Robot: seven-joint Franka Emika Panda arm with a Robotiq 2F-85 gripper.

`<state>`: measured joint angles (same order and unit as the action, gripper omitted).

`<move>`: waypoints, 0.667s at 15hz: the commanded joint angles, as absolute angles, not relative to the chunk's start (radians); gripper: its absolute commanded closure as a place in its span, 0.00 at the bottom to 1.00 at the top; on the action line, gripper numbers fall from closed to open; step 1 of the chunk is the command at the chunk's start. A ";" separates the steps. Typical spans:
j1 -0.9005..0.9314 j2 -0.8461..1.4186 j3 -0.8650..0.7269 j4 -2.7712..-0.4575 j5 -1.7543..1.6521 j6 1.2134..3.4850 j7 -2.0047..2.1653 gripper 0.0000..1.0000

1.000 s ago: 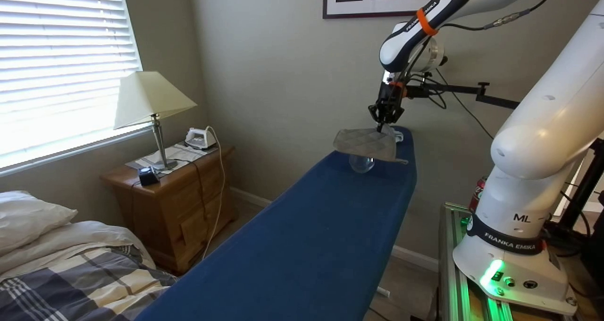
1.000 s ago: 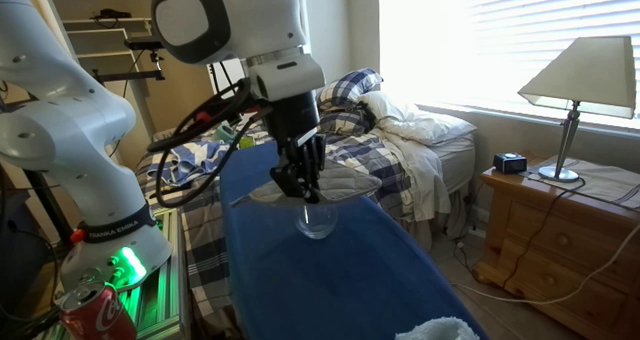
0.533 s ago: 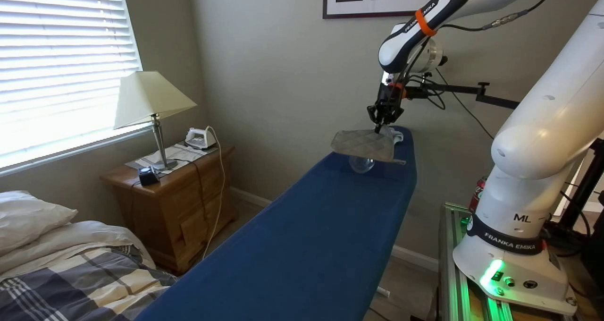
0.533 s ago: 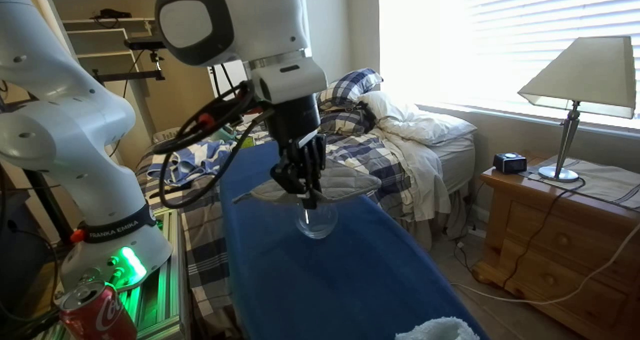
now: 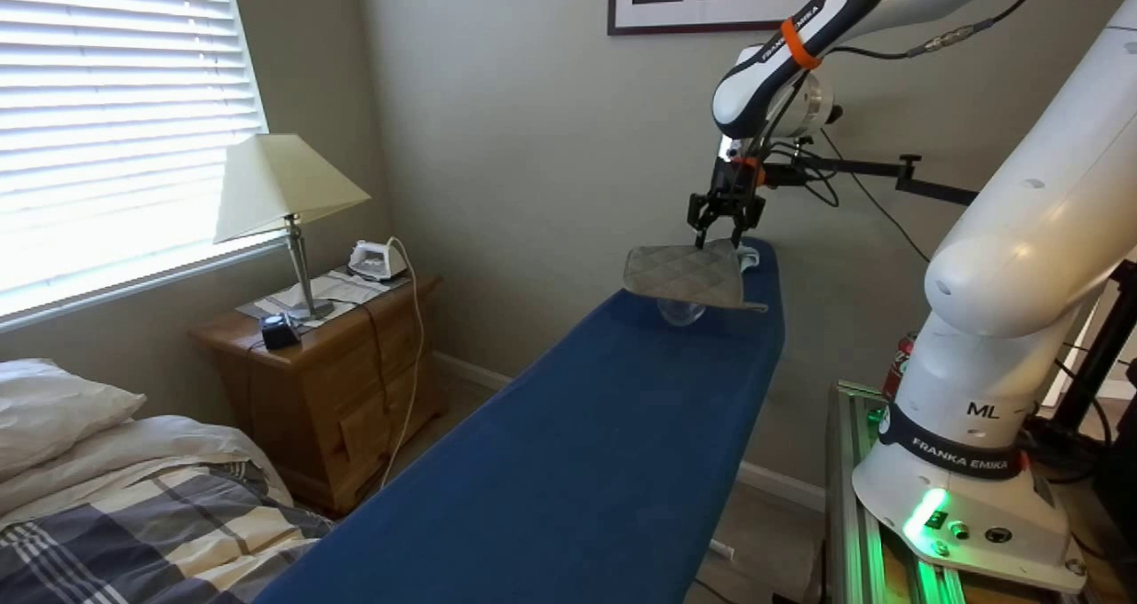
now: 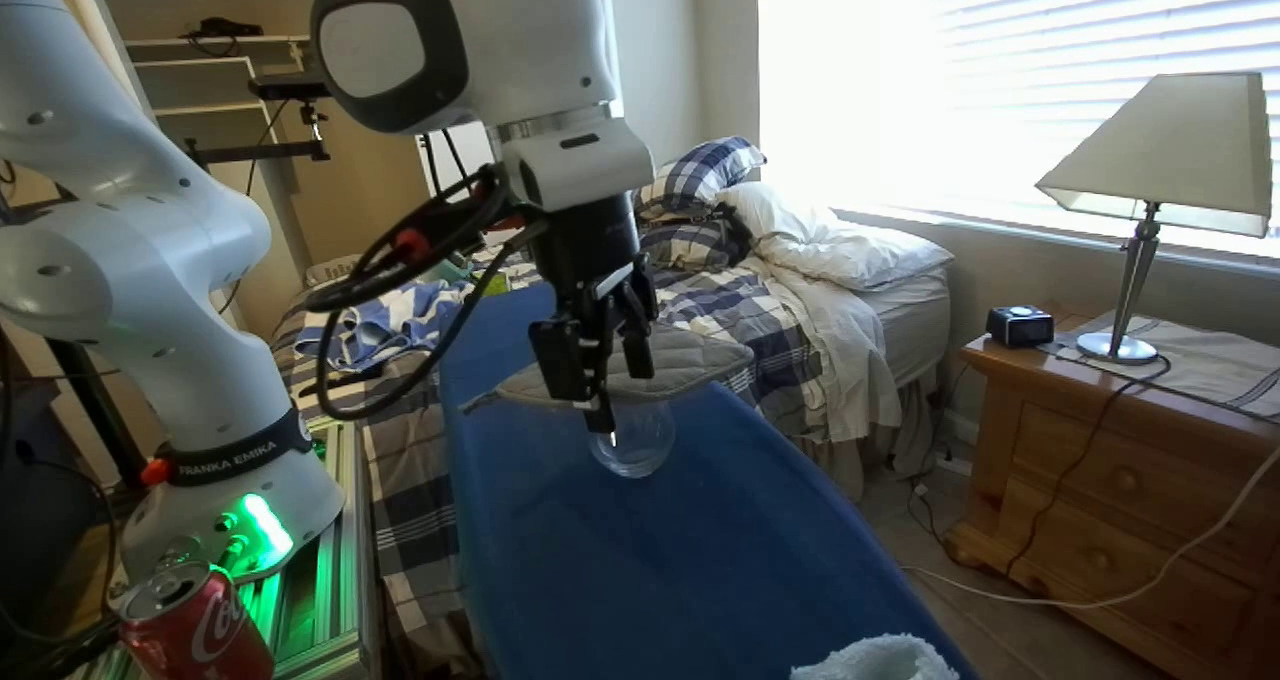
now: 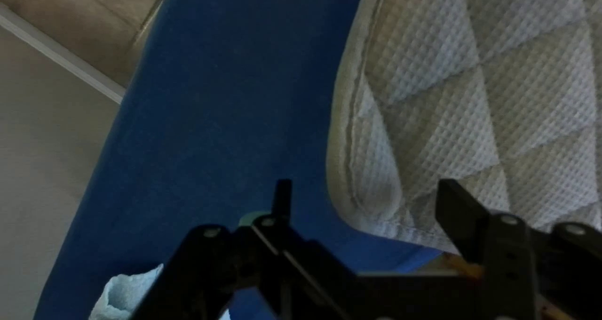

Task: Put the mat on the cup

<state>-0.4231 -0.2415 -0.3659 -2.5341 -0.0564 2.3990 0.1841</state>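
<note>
The grey-beige quilted mat point(image 5: 684, 274) lies across the top of the clear glass cup point(image 5: 680, 313), overhanging it all round and tilting a little. Below the mat point(image 6: 690, 365), only the lower part of the cup point(image 6: 635, 450) shows; its rim is covered. In the wrist view the mat point(image 7: 447, 122) fills the upper right, and the cup is hidden. My gripper point(image 7: 365, 184) is open, its fingers wide apart on either side of one rounded mat corner, gripping nothing. In both exterior views the gripper point(image 5: 719, 241) points down at the mat's edge.
A blue ironing board point(image 5: 568, 444) carries the cup. White crumpled cloth point(image 6: 875, 660) lies near the board's end. The wall and a picture frame point(image 5: 693, 18) are behind the arm. A nightstand point(image 6: 1110, 480) with a lamp point(image 6: 1160, 160) stands beside the board.
The jaws have gone from shut on the mat's edge to wide apart, letting it go. The mat has settled slightly, its side sloping more. The arm has barely moved.
</note>
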 commanded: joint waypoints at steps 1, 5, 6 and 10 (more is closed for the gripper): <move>-0.427 -0.222 -0.372 -2.508 -0.040 2.372 0.162 0.00; -0.439 -0.227 -0.374 -2.503 -0.053 2.335 0.169 0.00; -0.443 -0.238 -0.374 -2.502 -0.060 2.323 0.174 0.00; -0.462 -0.285 -0.361 -2.489 -0.101 2.279 0.206 0.00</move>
<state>-0.4444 -0.2449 -0.3697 -2.5091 -0.0660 2.3298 0.1856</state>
